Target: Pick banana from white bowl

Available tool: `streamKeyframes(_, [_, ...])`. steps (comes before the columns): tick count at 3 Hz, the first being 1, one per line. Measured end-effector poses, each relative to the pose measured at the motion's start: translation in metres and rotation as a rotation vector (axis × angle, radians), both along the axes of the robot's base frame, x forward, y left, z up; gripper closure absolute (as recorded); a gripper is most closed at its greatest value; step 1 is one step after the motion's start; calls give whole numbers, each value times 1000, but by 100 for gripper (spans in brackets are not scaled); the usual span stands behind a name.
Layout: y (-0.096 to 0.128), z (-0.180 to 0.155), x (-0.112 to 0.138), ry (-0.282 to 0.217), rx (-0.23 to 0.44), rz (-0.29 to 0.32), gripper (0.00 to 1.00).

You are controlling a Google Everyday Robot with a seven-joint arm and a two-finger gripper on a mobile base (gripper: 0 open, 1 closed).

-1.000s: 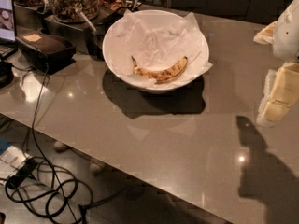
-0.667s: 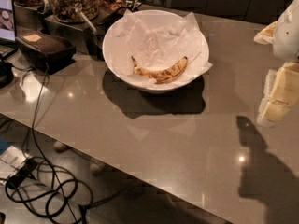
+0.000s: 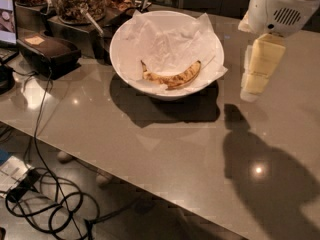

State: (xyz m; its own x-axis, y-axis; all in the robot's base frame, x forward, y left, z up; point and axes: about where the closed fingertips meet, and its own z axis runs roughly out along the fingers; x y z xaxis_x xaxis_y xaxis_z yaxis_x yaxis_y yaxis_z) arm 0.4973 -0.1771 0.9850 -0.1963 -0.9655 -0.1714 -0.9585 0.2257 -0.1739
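The banana (image 3: 172, 77), curved, yellow with brown spots, lies in the front part of the white bowl (image 3: 125, 39). The bowl is lined with crumpled white paper and stands on the grey-brown table toward the back. My gripper (image 3: 256, 74) hangs pointing down from the white arm at the upper right. It is just right of the bowl's rim, above the table, and holds nothing that I can see. It is apart from the banana.
Glass jars of snacks (image 3: 77, 1) stand behind the bowl at the back left. A black box (image 3: 47, 51) and a laptop edge (image 3: 6, 14) are at the far left. Cables (image 3: 45, 204) lie on the floor below the table's front edge (image 3: 150, 186).
My gripper has moved left and up, from the right edge of the view to just beside the bowl. The banana and bowl have not moved.
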Motion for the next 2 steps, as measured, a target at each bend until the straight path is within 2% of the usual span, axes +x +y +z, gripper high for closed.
streamKeyframes(1, [3, 3, 6, -31, 11, -1, 0])
streamKeyframes(2, [20, 6, 25, -65, -6, 34, 0])
